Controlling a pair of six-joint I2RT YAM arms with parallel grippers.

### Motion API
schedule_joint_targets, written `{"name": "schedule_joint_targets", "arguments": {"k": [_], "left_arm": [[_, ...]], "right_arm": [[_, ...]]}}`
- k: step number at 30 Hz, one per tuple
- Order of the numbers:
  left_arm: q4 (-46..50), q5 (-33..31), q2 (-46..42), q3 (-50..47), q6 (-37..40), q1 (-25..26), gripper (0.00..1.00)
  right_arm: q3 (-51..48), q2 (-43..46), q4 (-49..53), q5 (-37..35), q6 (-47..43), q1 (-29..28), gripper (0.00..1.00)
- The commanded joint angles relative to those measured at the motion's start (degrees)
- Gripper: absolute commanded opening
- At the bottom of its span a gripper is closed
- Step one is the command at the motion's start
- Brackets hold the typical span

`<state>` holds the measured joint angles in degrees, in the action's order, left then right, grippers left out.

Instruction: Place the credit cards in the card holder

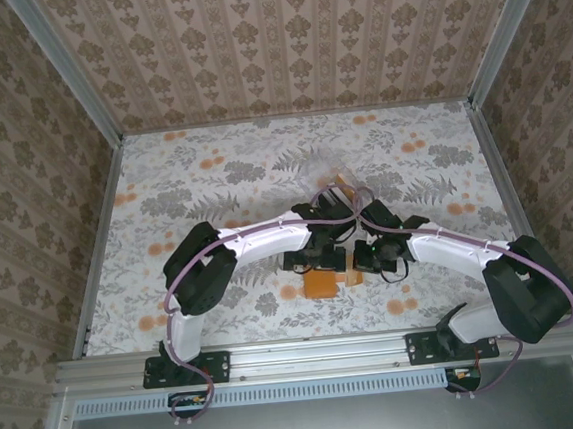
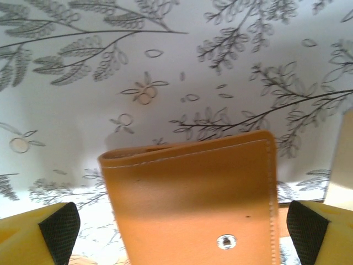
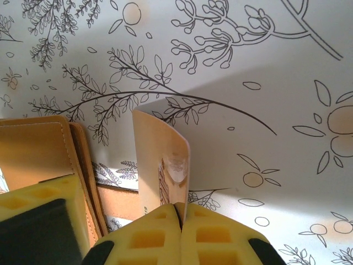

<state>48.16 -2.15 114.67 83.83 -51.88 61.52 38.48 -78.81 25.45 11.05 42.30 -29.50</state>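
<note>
One orange card holder [image 1: 325, 283] lies just below centre in the top view, on the floral table [image 1: 212, 171]. The left wrist view adds detail: the left gripper [image 2: 182, 223] is spread wide and empty, with the card holder and its metal snap [image 2: 226, 241] between the fingers [image 2: 58, 229]. In the right wrist view, the right gripper [image 3: 181, 212] is pinched tight on a yellowish card [image 3: 157, 149] standing on edge, right of the card holder.
</note>
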Motion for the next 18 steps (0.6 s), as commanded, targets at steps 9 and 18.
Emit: {"name": "schedule_joint_targets", "arguments": {"k": [9, 18], "left_arm": [[0.5, 1.8, 1.7, -0.4, -0.9, -0.8, 1.00], [0.7, 1.8, 2.3, -1.3, -1.3, -1.1, 0.99]], "right_arm": [[-2.7, -1.3, 1.9, -5.2, 1.2, 0.1, 0.00], [-2.6, -1.7, 1.5, -5.4, 1.5, 0.1, 0.00]]}}
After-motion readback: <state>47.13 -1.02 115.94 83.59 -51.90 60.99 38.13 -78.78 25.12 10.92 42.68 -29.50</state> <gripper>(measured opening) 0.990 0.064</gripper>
